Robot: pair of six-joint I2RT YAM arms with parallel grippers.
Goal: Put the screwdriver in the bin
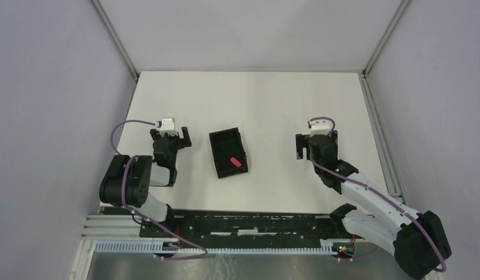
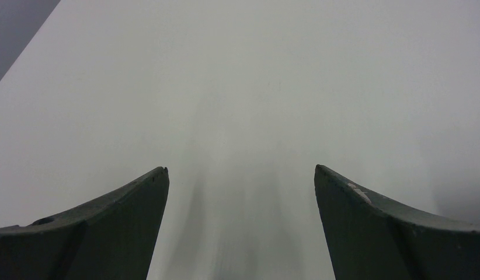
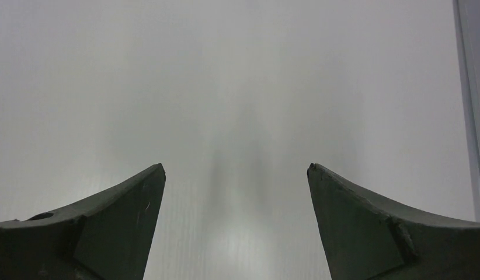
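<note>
Jaws of our right gripper (image 3: 236, 169) stand wide apart over the table (image 3: 226, 70), holding nothing. The left gripper (image 2: 240, 175) is likewise spread and empty. Between the arms, the screwdriver (image 1: 235, 161) lies inside the bin (image 1: 215, 156), toward its near right corner. We judge it light, stiff and slick. Its shaft is too small to make out, so we would pinch across the red handle.
</note>
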